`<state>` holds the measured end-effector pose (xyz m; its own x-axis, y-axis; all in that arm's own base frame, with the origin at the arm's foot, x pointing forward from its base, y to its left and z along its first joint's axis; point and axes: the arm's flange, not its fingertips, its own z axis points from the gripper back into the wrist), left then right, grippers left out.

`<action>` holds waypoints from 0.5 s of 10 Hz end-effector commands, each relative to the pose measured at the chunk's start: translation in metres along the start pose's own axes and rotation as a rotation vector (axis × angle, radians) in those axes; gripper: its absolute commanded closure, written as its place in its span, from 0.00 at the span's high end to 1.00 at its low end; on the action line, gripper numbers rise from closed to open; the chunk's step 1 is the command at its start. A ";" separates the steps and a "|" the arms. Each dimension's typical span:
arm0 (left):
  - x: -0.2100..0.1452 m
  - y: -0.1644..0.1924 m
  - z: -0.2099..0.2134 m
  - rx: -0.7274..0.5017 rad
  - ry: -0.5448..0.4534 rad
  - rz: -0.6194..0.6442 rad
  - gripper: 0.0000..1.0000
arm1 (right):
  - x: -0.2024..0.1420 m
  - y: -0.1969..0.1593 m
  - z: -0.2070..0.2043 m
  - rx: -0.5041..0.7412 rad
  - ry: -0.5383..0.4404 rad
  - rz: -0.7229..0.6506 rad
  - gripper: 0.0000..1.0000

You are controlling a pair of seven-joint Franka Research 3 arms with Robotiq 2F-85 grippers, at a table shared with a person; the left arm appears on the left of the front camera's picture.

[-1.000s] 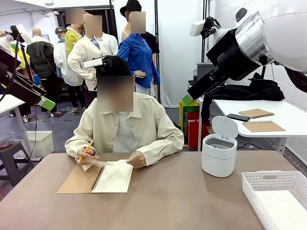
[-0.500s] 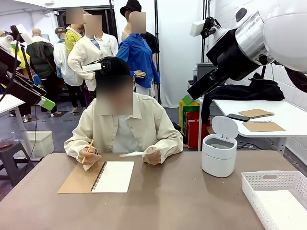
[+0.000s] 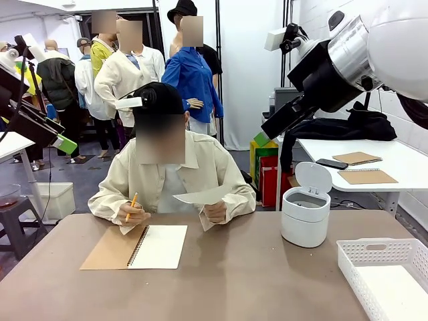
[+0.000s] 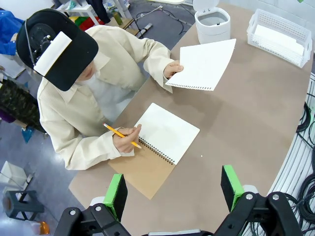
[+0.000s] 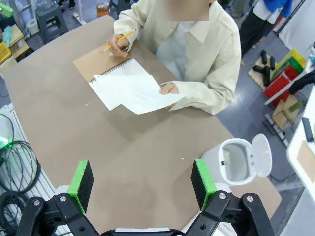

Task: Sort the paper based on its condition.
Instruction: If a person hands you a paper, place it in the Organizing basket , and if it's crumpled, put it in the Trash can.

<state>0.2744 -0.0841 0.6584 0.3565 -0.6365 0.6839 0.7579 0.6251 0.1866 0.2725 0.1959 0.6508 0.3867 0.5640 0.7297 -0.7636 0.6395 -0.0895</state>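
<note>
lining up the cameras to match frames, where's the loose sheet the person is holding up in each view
Front view: the sheet is at centre, raised off the table in the person's hand, up and right of the notebook.
Left wrist view: upper right of centre.
Right wrist view: upper centre, overlapping the notebook's page.
Shared landmark: the white bin, lid open.
</note>
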 end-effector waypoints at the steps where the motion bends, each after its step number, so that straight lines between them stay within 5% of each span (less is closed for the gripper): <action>1: 0.000 0.000 0.000 0.001 0.000 0.000 1.00 | 0.000 0.000 -0.001 -0.003 -0.004 0.000 1.00; 5: 0.000 0.000 0.000 0.001 0.000 0.000 1.00 | 0.000 0.000 -0.001 -0.003 -0.004 0.000 1.00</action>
<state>0.2744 -0.0841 0.6584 0.3565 -0.6365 0.6839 0.7579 0.6251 0.1866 0.2725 0.1959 0.6508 0.3867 0.5640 0.7296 -0.7636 0.6395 -0.0896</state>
